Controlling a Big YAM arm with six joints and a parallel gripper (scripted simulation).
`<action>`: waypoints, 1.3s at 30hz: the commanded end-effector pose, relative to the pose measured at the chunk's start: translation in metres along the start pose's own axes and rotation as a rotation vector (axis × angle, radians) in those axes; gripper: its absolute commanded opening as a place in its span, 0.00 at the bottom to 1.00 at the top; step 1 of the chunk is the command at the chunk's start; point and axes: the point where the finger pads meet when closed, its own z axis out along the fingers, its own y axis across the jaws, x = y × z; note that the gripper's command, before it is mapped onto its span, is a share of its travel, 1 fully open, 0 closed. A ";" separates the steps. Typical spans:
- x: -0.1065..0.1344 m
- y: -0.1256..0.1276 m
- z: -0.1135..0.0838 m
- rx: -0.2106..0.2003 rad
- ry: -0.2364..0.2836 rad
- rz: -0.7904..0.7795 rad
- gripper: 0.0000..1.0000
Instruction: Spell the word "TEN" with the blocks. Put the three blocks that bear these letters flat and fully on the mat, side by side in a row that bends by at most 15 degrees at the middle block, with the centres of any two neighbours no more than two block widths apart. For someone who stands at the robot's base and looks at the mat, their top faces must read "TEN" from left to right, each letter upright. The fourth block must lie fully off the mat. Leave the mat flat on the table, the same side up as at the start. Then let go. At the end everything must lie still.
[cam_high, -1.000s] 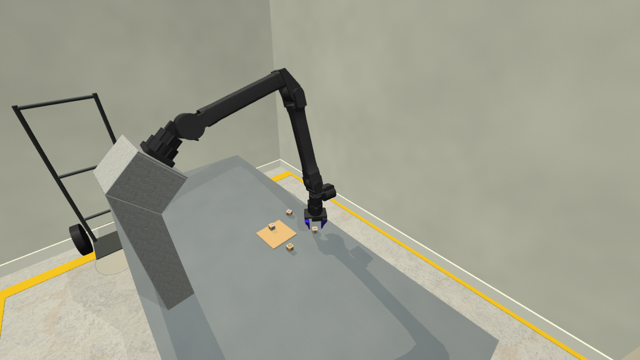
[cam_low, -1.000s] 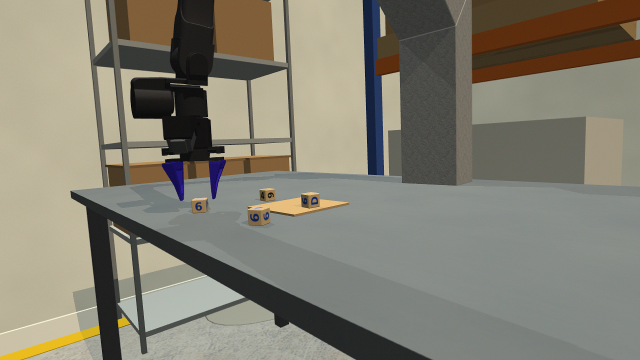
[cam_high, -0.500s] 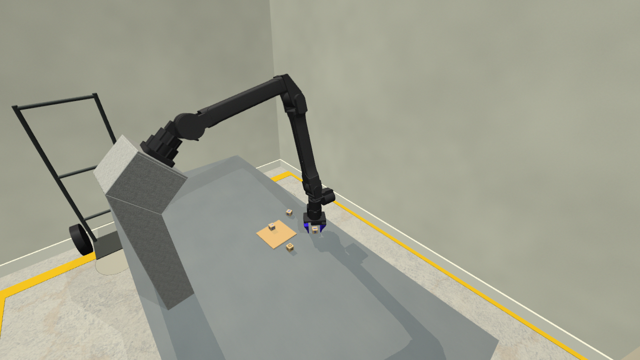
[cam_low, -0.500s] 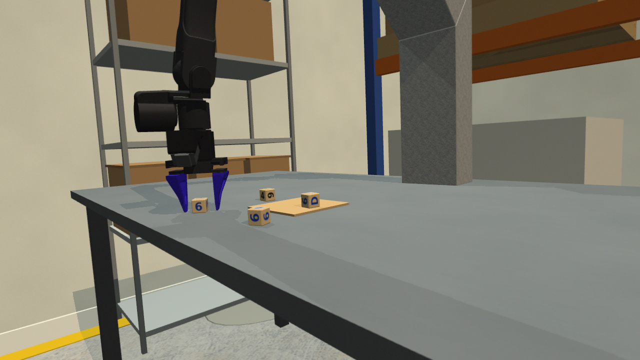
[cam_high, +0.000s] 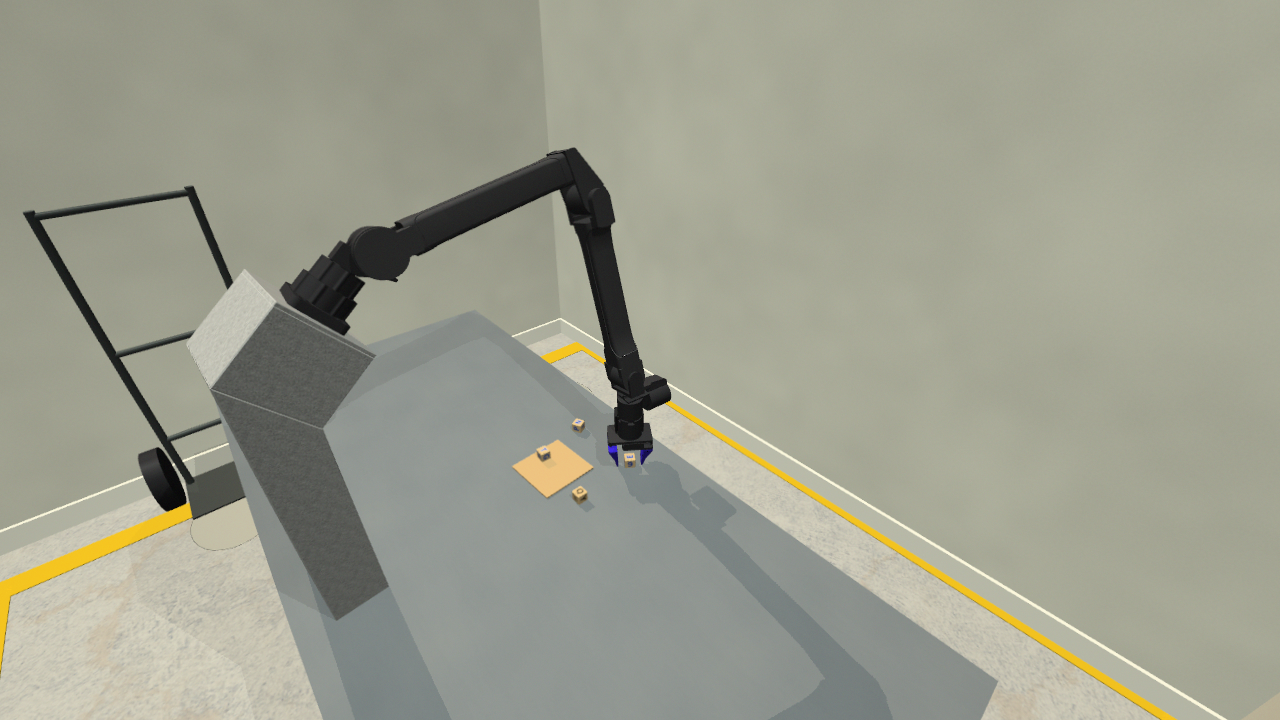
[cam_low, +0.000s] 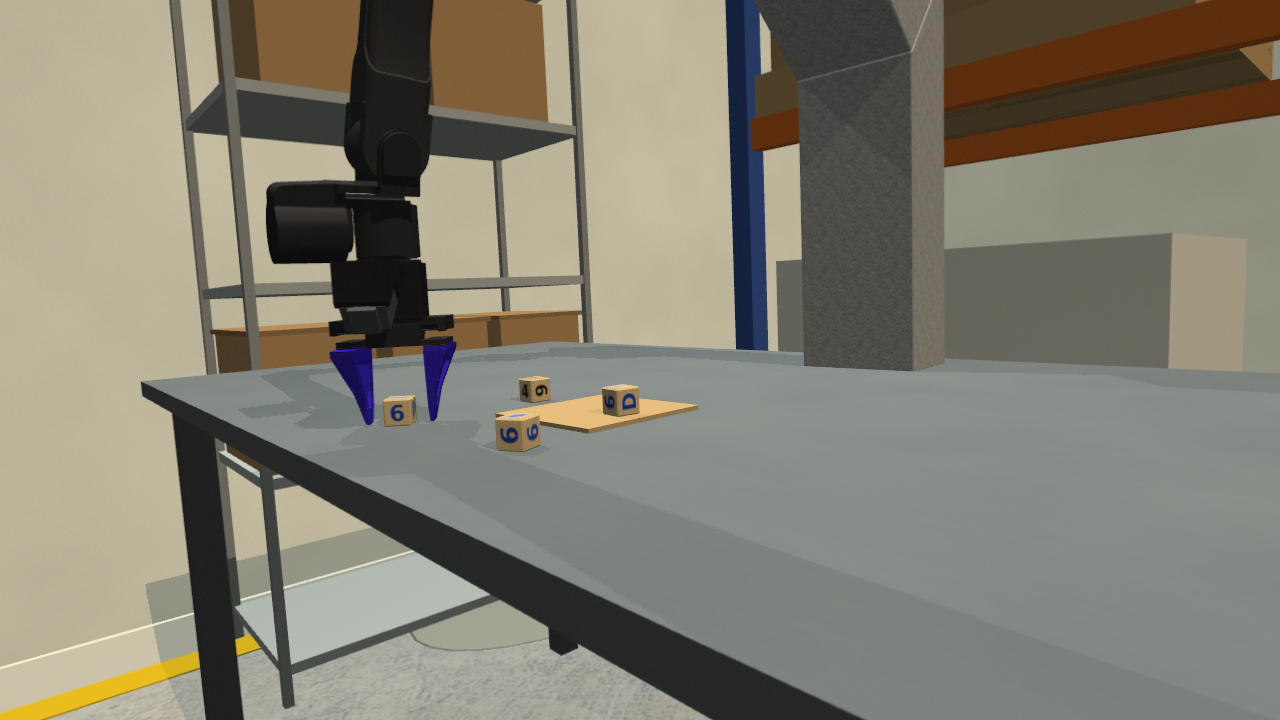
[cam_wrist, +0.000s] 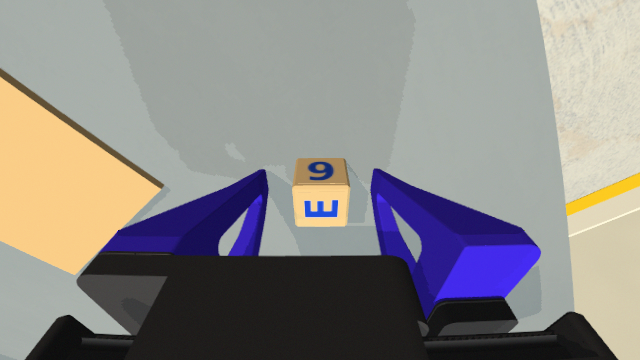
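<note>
— What is spreading out beneath the claw (cam_high: 629, 460) (cam_low: 401, 420) (cam_wrist: 320, 171)?
— The table (cam_high: 501, 608) (cam_low: 805, 501) (cam_wrist: 475, 100) is. The arm (cam_high: 487, 201) (cam_low: 393, 89) is reaching over it and pointing the claw downward.
— And the mat (cam_high: 550, 479) (cam_low: 581, 419) (cam_wrist: 65, 175)?
— It is lying flat near the claw, on the side toward the arm's base.
— Is the claw gripping anything?
— No, its fingers are standing apart, and nothing is being clamped.
— Where is the E block (cam_high: 630, 459) (cam_low: 399, 411) (cam_wrist: 320, 195), then?
— It is resting on the table between the fingertips, showing its E on top, with a gap showing on either side.
— And the others?
— The D block (cam_high: 544, 454) (cam_low: 620, 400) is sitting on the mat, beyond the nearer mat corner from the claw, showing a D on one side. The blue block (cam_high: 578, 424) (cam_low: 518, 431) is lying off the mat, baseward and left of the claw. The black-marked block (cam_high: 580, 494) (cam_low: 534, 389) is lying off the mat too, baseward of the claw.
</note>
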 end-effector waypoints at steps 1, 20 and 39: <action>-0.017 -0.005 -0.001 0.016 -0.022 -0.005 0.41; -0.017 -0.005 -0.001 0.016 -0.022 -0.005 0.22; -0.017 -0.005 -0.001 0.016 -0.022 -0.005 0.22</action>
